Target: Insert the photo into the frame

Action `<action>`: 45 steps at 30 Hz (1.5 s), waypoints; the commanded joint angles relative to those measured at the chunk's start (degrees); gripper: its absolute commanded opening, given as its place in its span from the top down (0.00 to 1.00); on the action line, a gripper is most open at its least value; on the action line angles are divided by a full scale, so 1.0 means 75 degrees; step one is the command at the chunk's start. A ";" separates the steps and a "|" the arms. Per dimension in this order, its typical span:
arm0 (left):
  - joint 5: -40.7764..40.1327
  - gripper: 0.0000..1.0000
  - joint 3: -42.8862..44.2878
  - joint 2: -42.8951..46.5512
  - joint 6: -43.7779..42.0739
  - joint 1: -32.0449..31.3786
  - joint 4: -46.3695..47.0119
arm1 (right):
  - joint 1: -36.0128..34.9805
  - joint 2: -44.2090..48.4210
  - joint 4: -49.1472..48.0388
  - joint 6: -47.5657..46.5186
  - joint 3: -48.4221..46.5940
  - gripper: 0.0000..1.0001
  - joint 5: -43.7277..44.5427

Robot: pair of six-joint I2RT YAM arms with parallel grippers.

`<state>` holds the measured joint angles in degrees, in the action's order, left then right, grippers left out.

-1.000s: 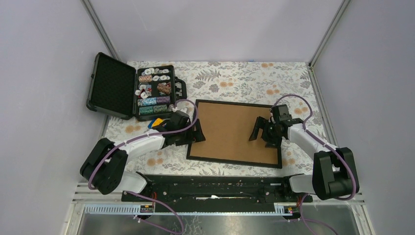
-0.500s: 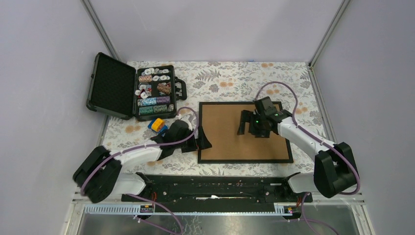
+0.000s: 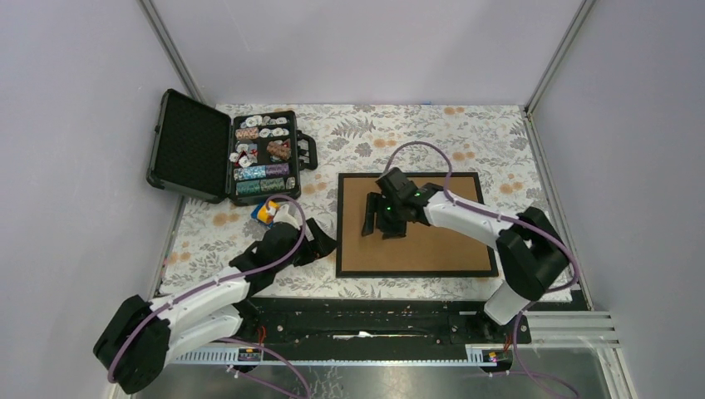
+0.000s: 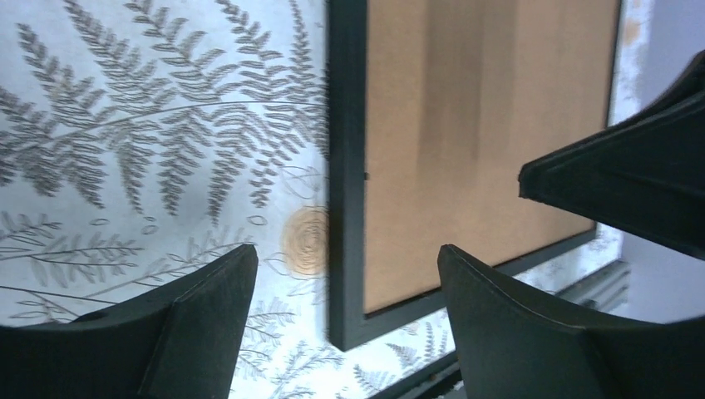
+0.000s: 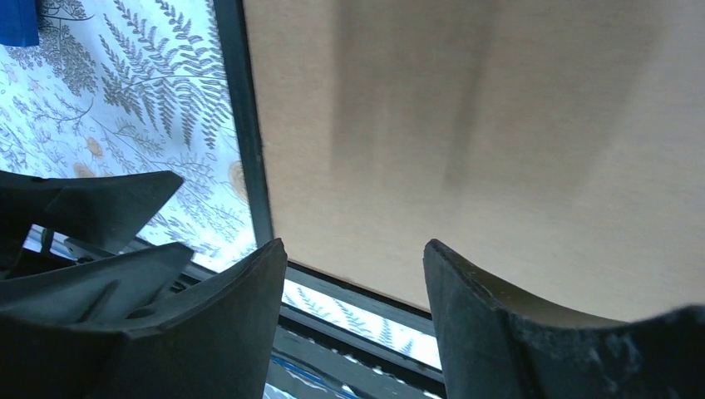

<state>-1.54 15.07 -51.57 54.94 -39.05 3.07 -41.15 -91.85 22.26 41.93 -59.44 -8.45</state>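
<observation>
The frame (image 3: 432,241) lies back-up on the floral cloth, a brown board inside thin black moulding. The photo is not in view. My right gripper (image 3: 378,224) is open and empty, low over the left part of the board; in the right wrist view (image 5: 353,258) its jaws stand apart above the board (image 5: 465,125) near the left moulding (image 5: 237,108). My left gripper (image 3: 320,243) is open and empty just left of the frame's left edge. In the left wrist view (image 4: 345,274) its jaws straddle the near-left corner of the moulding (image 4: 345,166) from above, without touching it.
An open black case (image 3: 187,145) with poker chips (image 3: 264,158) stands at the back left. A small yellow and blue toy (image 3: 268,212) lies beside the left arm. A black rail (image 3: 366,320) runs along the near edge. Walls close in left, right and back.
The frame has slid right and squared up. My right gripper has moved left across the board to its left part. My left arm has drawn back from the frame's left edge.
</observation>
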 commanded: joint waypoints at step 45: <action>0.1766 0.49 -0.0106 -0.1585 -0.0787 0.0741 0.1322 | -0.1912 -0.3670 0.1708 0.0898 -0.3517 0.74 0.2060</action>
<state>11.25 14.50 -64.49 49.74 -33.80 10.90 -54.57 -117.23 32.25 48.31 -85.01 4.08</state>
